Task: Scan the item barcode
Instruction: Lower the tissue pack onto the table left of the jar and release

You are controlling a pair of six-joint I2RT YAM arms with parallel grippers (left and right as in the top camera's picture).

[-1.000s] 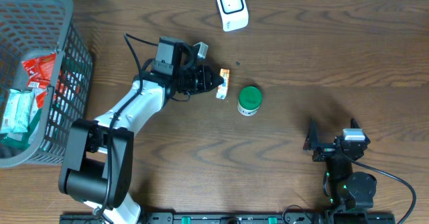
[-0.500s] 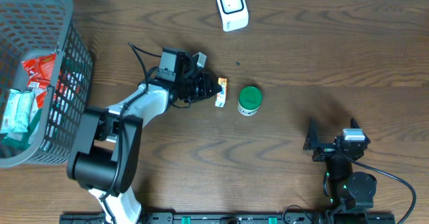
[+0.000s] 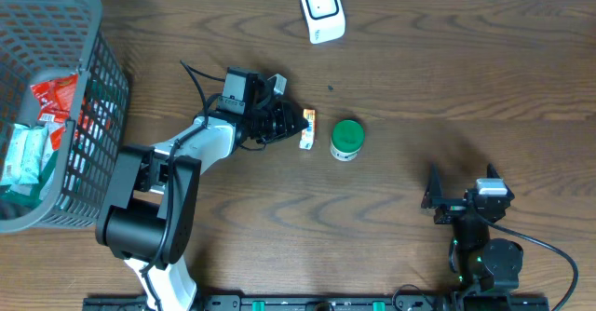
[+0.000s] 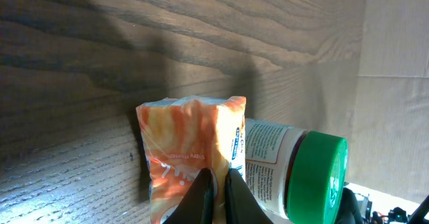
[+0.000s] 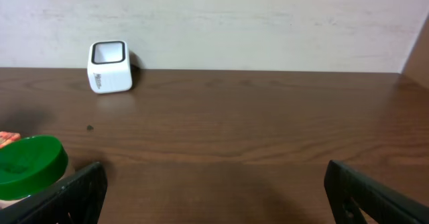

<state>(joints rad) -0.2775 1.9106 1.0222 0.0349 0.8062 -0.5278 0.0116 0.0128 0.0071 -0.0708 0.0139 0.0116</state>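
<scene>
Orange packet (image 4: 191,150) was pinched by its edge in my left claw (image 4: 216,184), clenched tight, just beside the green-lidded jar (image 3: 346,139) on the wooden table (image 3: 466,87); my right claw (image 3: 463,188) gaped wide, well apart from that jar

Left arm (image 3: 200,141) stretched out low, left gripper (image 3: 301,121) fingers pressed together — right gripper (image 3: 462,188) parked back, fingers spread wide.

Wooden table (image 3: 419,87) bears basket (image 3: 107,78); scanner (image 3: 322,10); jar (image 3: 346,139) (green-lidded).
</scene>
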